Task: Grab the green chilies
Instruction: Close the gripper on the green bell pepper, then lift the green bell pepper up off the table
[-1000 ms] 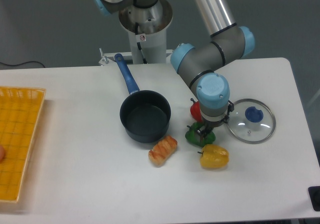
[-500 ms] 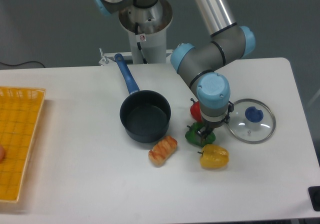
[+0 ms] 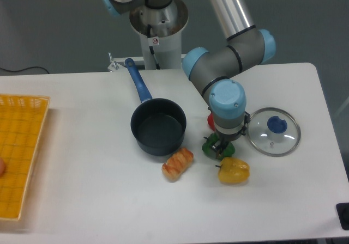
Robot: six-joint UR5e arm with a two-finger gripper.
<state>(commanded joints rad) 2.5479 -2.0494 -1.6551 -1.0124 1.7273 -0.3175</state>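
The gripper (image 3: 222, 146) points straight down on the green chilies (image 3: 214, 147), which sit between the red pepper (image 3: 211, 122) and yellow pepper (image 3: 234, 170), right of the pan (image 3: 158, 127). The vertical approach suits this crowded spot. The fingers are spread, not pinching.

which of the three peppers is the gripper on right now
The green pepper: the gripper is down right over it. The red pepper sits behind the arm, and the yellow pepper lies apart in front.
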